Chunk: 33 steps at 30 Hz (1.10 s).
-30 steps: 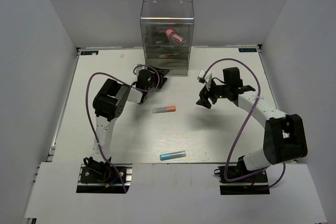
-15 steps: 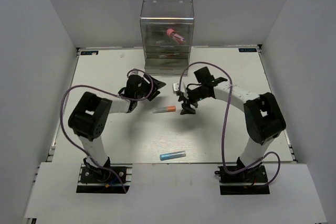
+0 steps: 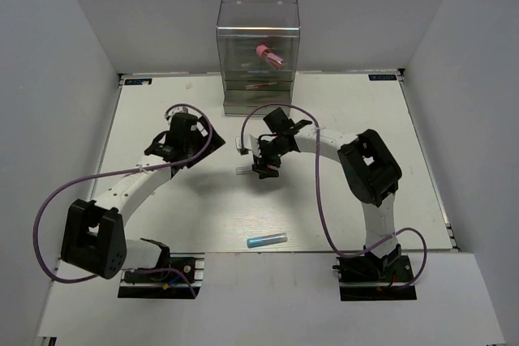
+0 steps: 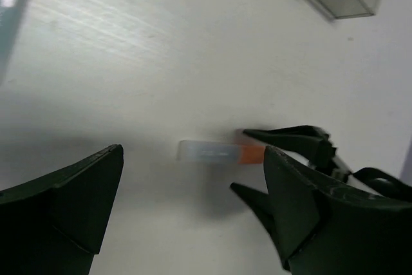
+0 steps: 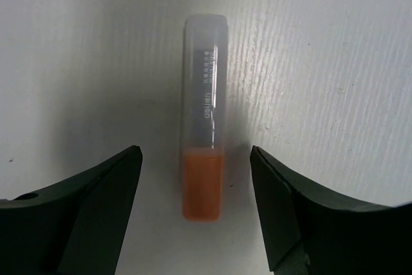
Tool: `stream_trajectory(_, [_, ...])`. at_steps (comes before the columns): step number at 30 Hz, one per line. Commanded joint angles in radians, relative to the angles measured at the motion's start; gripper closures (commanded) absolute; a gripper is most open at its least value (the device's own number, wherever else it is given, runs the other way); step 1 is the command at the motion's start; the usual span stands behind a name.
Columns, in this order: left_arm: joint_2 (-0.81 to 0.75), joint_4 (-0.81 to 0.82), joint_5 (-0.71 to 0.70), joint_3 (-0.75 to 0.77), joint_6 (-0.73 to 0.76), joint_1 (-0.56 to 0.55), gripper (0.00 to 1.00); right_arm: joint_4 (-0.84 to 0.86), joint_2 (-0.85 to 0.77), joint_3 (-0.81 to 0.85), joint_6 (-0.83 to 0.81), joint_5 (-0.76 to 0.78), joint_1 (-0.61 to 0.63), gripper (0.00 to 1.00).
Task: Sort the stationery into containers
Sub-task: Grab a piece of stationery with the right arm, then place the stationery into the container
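Table surface [image 3: 365, 119] is used as the staging area, and the loose stationery is laid flat on it so that each item can be approached from above. The tall clear drawer box [image 3: 258, 46] is set at the far edge, in the middle, where it can be reached by both arms.

The left gripper [image 3: 180, 139] is positioned left of centre, near the box, with its jaws spread wide and nothing between them. It is judged to be standing clear of the pick.

The right gripper [image 5: 195, 152] is positioned low over the table centre with its jaws released. One finger is placed on each side of the orange-and-grey marker [image 5: 203, 120], and neither is touching it. This straddle is judged to be the alignment for a grasp across the barrel.

The marker is seen as a short straight body lying flat, translucent grey over the longer part and orange at one end. The light blue marker [image 3: 267, 240] is found near the near edge, well apart. A stubby pink-red tube [image 3: 269, 54] is already stowed in the upper part of the box.
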Motion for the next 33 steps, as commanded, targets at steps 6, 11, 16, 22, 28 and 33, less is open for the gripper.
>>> stream_trajectory(6, [-0.067,-0.338,-0.167,0.016,0.012,0.052,0.0,-0.073,0.069,0.087,0.0,0.072,0.003,0.37])
stream_trajectory(11, [-0.012,-0.35,-0.178,0.083,0.086,0.072,0.0,-0.11,0.047,0.069,-0.022,0.078,-0.007,0.72])
stream_trajectory(16, [0.079,-0.364,-0.21,0.138,0.199,0.093,0.0,-0.101,-0.017,0.058,-0.025,0.119,-0.019,0.92])
stream_trajectory(22, [0.166,-0.332,-0.201,0.218,0.337,0.103,0.0,-0.072,-0.036,0.254,0.038,0.187,-0.094,0.95])
stream_trajectory(28, [0.29,-0.332,-0.189,0.31,0.442,0.103,0.01,0.024,0.007,0.408,0.023,0.315,-0.132,0.95])
stream_trajectory(33, [0.36,-0.378,-0.216,0.388,0.511,0.103,0.01,0.107,0.064,0.498,-0.008,0.417,-0.135,0.94])
